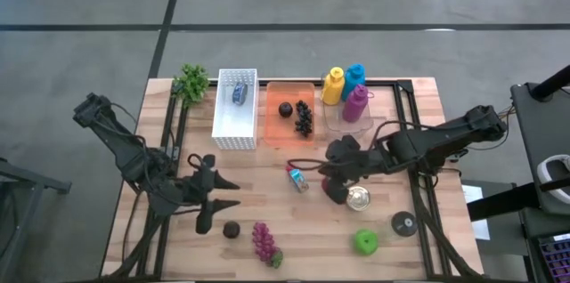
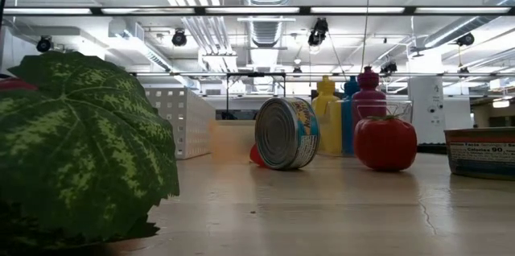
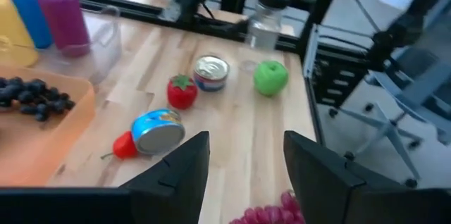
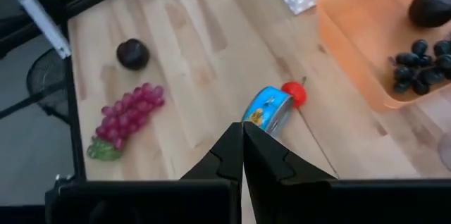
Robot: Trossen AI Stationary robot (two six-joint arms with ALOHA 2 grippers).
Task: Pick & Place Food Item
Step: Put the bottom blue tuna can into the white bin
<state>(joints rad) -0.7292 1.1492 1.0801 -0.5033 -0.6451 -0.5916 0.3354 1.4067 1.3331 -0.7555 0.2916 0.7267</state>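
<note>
A blue tin (image 1: 297,178) lies on its side mid-table with a small red fruit (image 4: 294,94) touching it. Close by are a red tomato (image 3: 182,91), an upright tin (image 1: 359,198) and a green apple (image 1: 366,241). Purple grapes (image 1: 265,243) and a dark plum (image 1: 232,230) lie near the front edge. My right gripper (image 1: 333,192) hangs shut and empty above the table, just right of the blue tin (image 4: 268,111). My left gripper (image 1: 221,205) hovers open and empty at the left, above the plum, pointing toward the tins (image 3: 243,175).
An orange tray (image 1: 278,132) at the back holds dark grapes (image 1: 304,118) and a dark fruit (image 1: 285,109). Beside it stand a white bin (image 1: 235,132), three coloured bottles (image 1: 346,87) in a clear box, and a green plant (image 1: 191,81). A clear jar with a dark lid stands front right.
</note>
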